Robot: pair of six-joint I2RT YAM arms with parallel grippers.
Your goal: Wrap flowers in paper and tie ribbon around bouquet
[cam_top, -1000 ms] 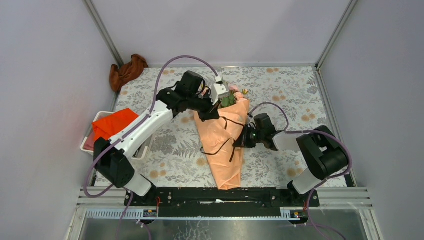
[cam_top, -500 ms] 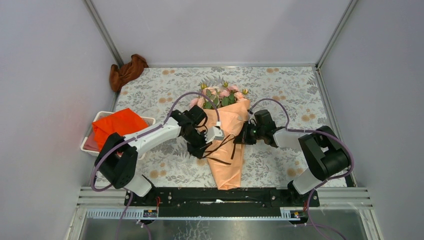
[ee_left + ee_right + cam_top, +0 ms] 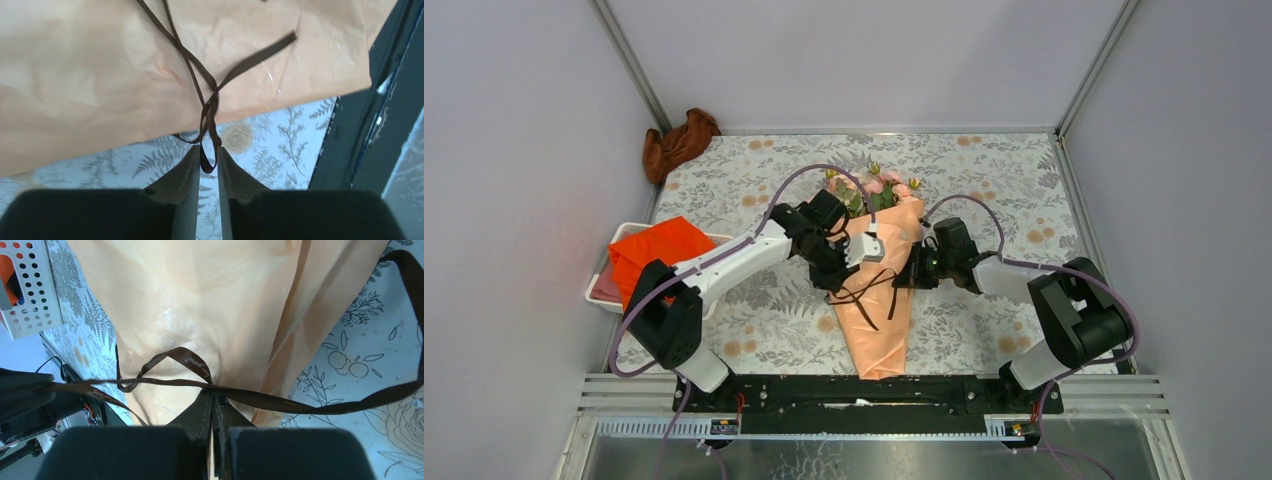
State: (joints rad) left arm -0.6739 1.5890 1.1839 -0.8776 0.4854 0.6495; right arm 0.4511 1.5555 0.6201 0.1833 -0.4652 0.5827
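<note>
The bouquet lies mid-table: pink flowers (image 3: 872, 190) top a peach paper (image 3: 879, 335) cone whose tip points at the arms. The dark brown ribbon (image 3: 872, 290) crosses the cone's middle in loose strands. My left gripper (image 3: 842, 283) sits at the cone's left edge. In its wrist view the left gripper (image 3: 206, 149) is open a little, with a slack loop of ribbon (image 3: 200, 90) hanging between the tips below the paper (image 3: 75, 75). From the right, my right gripper (image 3: 911, 275) (image 3: 213, 395) is shut on the ribbon (image 3: 300, 402), lying slack across the paper (image 3: 225, 300).
A white perforated basket (image 3: 596, 290) (image 3: 27, 295) holding a bright orange cloth (image 3: 659, 250) stands at the table's left edge. A brown cloth (image 3: 679, 140) is bunched in the back left corner. The black base rail (image 3: 864, 390) runs along the near edge; grey walls enclose the table.
My left arm swung from the bouquet's top down to its middle, uncovering the flowers, and its jaws parted from shut. The ribbon strands shifted. The right gripper barely moved.
</note>
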